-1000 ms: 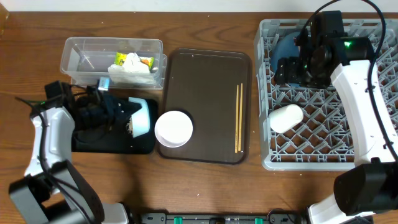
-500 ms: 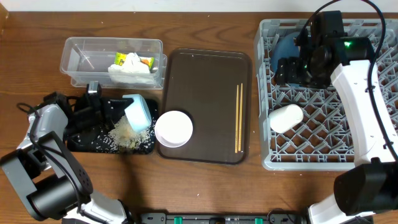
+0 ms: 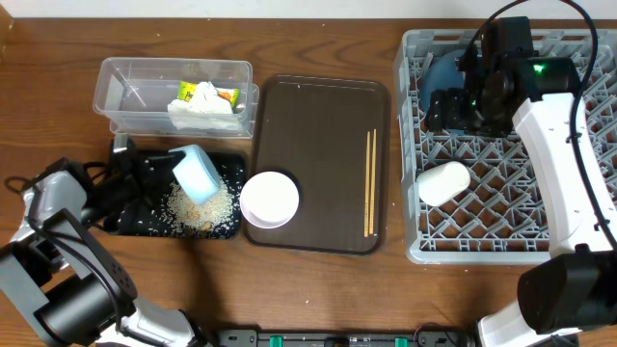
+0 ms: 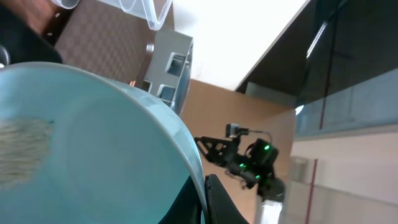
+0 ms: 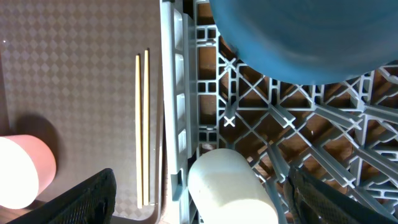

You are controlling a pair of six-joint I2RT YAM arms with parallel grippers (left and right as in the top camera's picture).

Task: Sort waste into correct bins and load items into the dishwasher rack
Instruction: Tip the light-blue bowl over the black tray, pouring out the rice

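Note:
My left gripper [image 3: 170, 170] is shut on the rim of the light-blue bowl [image 3: 197, 174] and holds it tipped over the black tray [image 3: 135, 224]. Loose rice [image 3: 201, 204] lies spread in that tray. In the left wrist view the fingers [image 4: 214, 202] pinch the bowl's rim [image 4: 93, 137]. The clear tub [image 3: 130, 92] holds the napkin [image 3: 204, 118] and the wrapper [image 3: 208, 93]. My right gripper [image 3: 446, 108] is open and empty over the rack [image 3: 501, 241], above the pale cup [image 5: 227, 186] and near the dark-blue plate [image 5: 298, 37]. The white bowl [image 3: 269, 200] and chopsticks [image 3: 369, 181] lie on the brown tray.
The brown serving tray [image 3: 318, 145] lies between the bins and the rack. The rack's left wall [image 5: 177, 112] runs beside the chopsticks [image 5: 142, 124]. The left arm's cables trail over the table left of the black tray.
The left gripper turned the light-blue bowl over and drew it leftward. Rice has spilled from the bowl into the black tray. The right arm has not moved.

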